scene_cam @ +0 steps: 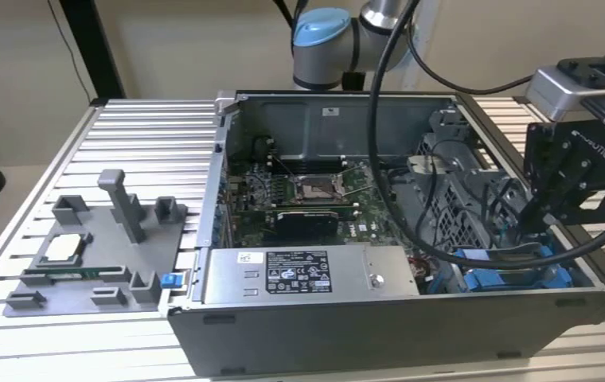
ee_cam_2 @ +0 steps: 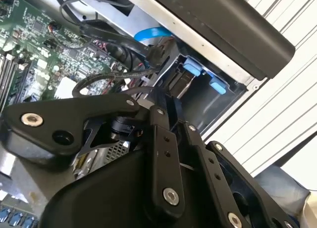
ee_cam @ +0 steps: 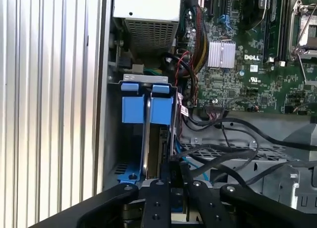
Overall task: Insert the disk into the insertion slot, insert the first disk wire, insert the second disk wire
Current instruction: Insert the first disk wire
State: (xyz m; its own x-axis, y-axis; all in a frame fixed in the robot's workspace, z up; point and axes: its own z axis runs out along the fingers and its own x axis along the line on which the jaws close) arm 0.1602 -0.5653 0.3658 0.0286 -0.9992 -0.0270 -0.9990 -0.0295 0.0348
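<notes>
Big stuff first: slatted metal table (scene_cam: 122, 127), open PC case (scene_cam: 334, 111) lying on it w/ the side panel off, so the arm can reach in from above. Grey power-supply box (scene_cam: 302, 274) runs along the near wall, bottom-centre of the exterior view. Grey parts fixture (scene_cam: 90, 255) is parked outside the case at the exterior view's left, out of the arm's way.

The gripper (scene_cam: 528, 227) dips into the case low at the exterior view's right, and that's where the insertion slot (ee_cam: 148, 78) is. Jaws are drawn together, as good as closed; whether sth thin is pinched between them, can't tell.

The disk (ee_cam: 146, 134) looks seated in the slot already, blue tabs (ee_cam: 136, 87) at the mouth, prob. so it clips in w/o tools. Black cables (ee_cam: 233, 154) and a blue cable (ee_cam_2: 153, 34) loop loose just beside the bay, near the fingertips.

Exterior view gives the overall layout. First wrist view looks straight down the bay along the disk's edge. Second wrist view catches the tabs at an angle past the gripper's linkage.
</notes>
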